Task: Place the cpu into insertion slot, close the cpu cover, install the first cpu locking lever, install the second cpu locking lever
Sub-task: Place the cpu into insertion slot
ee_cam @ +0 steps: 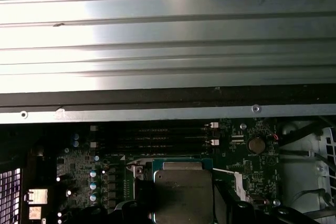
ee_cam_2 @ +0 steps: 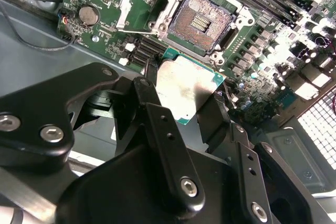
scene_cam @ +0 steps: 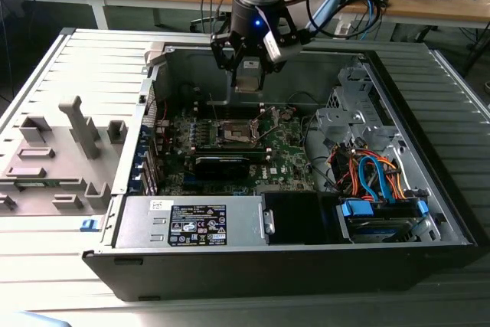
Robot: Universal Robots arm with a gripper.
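- Computer case (scene_cam: 268,273), lying open: a power supply (scene_cam: 191,223) sits against its near wall, with orange and blue cables (scene_cam: 375,174) in the drive bay at the exterior view's right.
- Motherboard (scene_cam: 287,151) on the case floor. Its insertion slot (ee_cam_2: 202,19) has bare contacts showing, and the cpu cover (ee_cam_2: 127,9) is swung up beside it.
- Gripper (scene_cam: 249,82) hangs above the slot, clamped on the cpu (ee_cam_2: 186,87), which is clear of the board.
- Black fingers (ee_cam_2: 157,119) hide the cpu's two gripped edges.
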